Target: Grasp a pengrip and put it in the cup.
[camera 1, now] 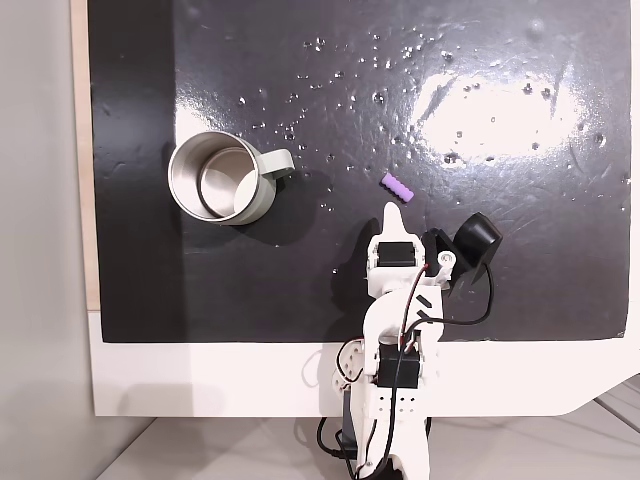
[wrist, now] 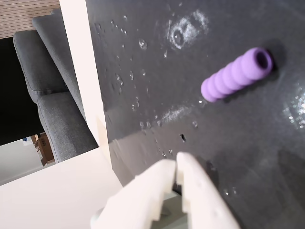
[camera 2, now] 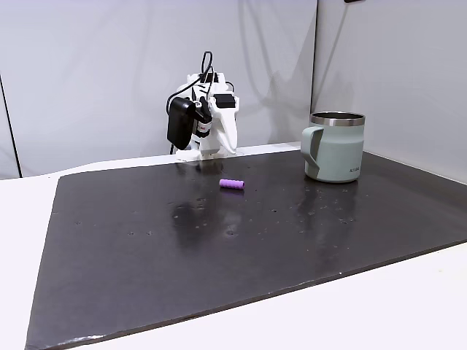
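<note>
The white plastic arm (camera 1: 398, 330) rises from the lower centre of a fixed view taken from above, folded back on itself over the near edge of the black, glossy mat (camera 1: 200, 290), with red and black cables looping at its base. Its two-finger gripper (camera 1: 391, 209) ends in a pale pointed tip aimed toward the top of the frame, and a black camera module (camera 1: 474, 243) juts out to the right of the wrist. In a fixed view from across the table, the arm (camera 2: 206, 117) sits folded at the far edge of the mat, upper centre-left of the frame, with the gripper end angled down toward the surface.

In the wrist view the white fingers (wrist: 164, 188) enter from the bottom centre, their tips pressed together with only a thin seam between them and nothing held.

The small light-purple ribbed rubber pengrip (camera 1: 397, 187) lies on its side on the mat just beyond the gripper tip, apart from it; in the wrist view it (wrist: 237, 75) sits in the upper right, its hollow end showing.

The round pale grey-green mug with a shiny steel inside (camera 1: 222, 178) stands upright at centre left of the view from above, handle pointing right, well apart from the pengrip. Water droplets (camera 1: 340, 75) speckle the mat's upper half.
</note>
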